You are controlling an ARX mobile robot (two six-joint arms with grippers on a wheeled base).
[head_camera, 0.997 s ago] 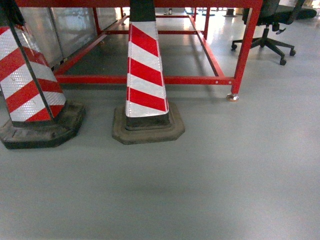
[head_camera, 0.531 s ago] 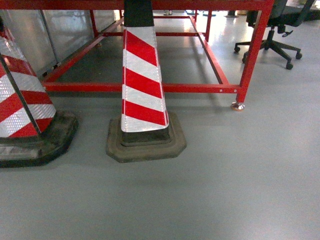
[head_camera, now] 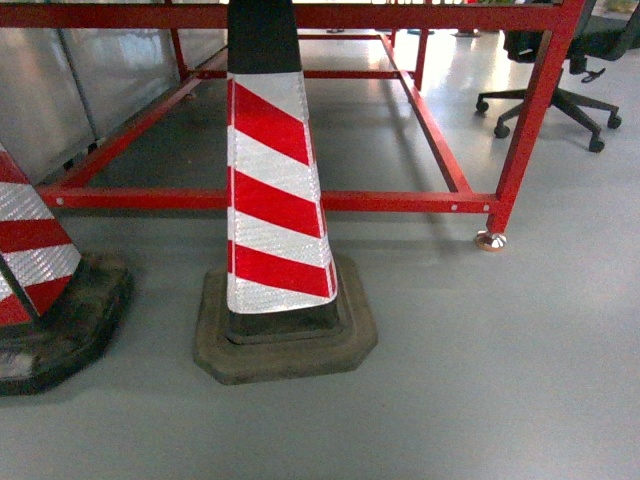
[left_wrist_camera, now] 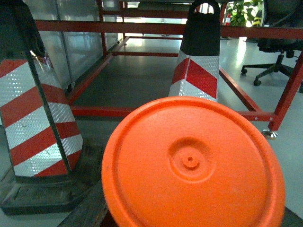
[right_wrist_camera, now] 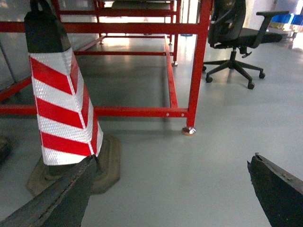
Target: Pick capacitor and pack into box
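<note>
The capacitor (left_wrist_camera: pixel 191 163) fills the lower half of the left wrist view as a bright orange round end face with a small centre dimple. My left gripper (left_wrist_camera: pixel 189 220) is shut on it. Only dark fingers show at the capacitor's lower left and, a little, at its lower right; the rest of the jaws is hidden behind it. In the right wrist view my right gripper (right_wrist_camera: pixel 173 191) stands open over bare grey floor, with nothing between its dark fingers (right_wrist_camera: pixel 57 198). The box is out of view. Neither gripper appears in the head view.
A red-and-white striped cone (head_camera: pixel 270 200) on a black base stands close ahead, and a second cone (head_camera: pixel 35 270) is at the left edge. Behind them runs a red steel frame (head_camera: pixel 520 130) with a foot (head_camera: pixel 489 240). An office chair (head_camera: pixel 560 95) is at the right.
The head view has closed in: the middle cone is larger and lower in the frame, the left cone has slid toward the left edge, and the red frame's foot has moved down and right.
</note>
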